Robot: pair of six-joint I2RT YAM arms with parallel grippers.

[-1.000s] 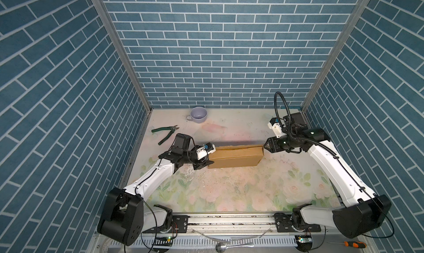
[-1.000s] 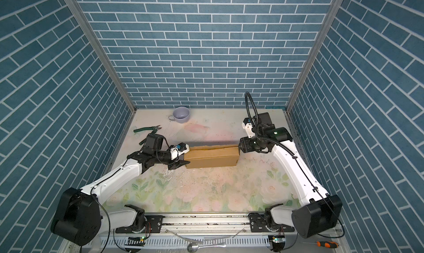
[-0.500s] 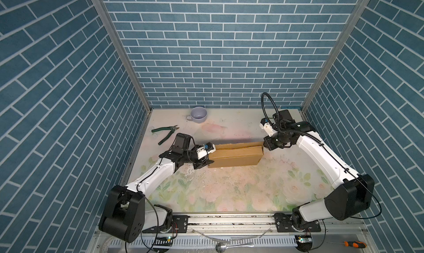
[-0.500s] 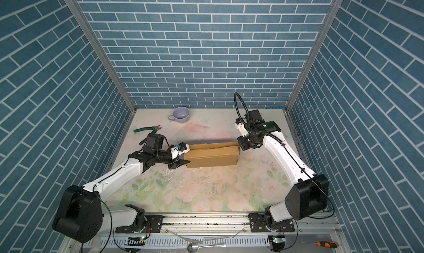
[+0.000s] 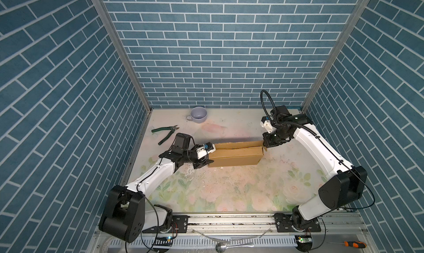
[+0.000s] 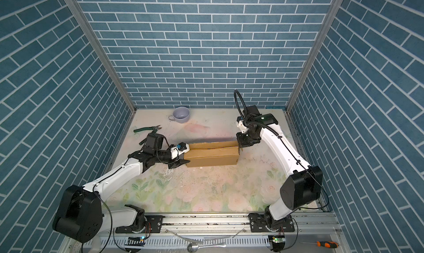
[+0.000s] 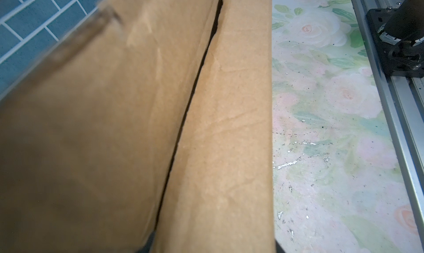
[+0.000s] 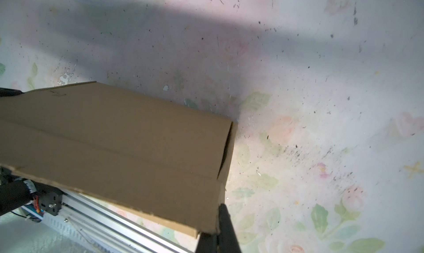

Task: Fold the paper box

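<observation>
On the table [image 5: 229, 194] we count one box [image 5: 236, 158], one cup [image 5: 199, 114], one pliers [image 5: 171, 130]; right jaws pinch the box; left jaws' grip we cannot tell.

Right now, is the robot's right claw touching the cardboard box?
Touching. In the right wrist view the right gripper is pinched shut on an end corner of the paper box, no gap.

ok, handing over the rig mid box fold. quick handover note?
Left end effector: appears clamped on the paper box, at its left end.
Right end effector: shut at the far flap, right corner; pinch unclear.
The box lies in the middle of the table.
Done: body looks folded up.
Left: far flap not seated, dark gap along the seam; probably press down and tuck.
</observation>
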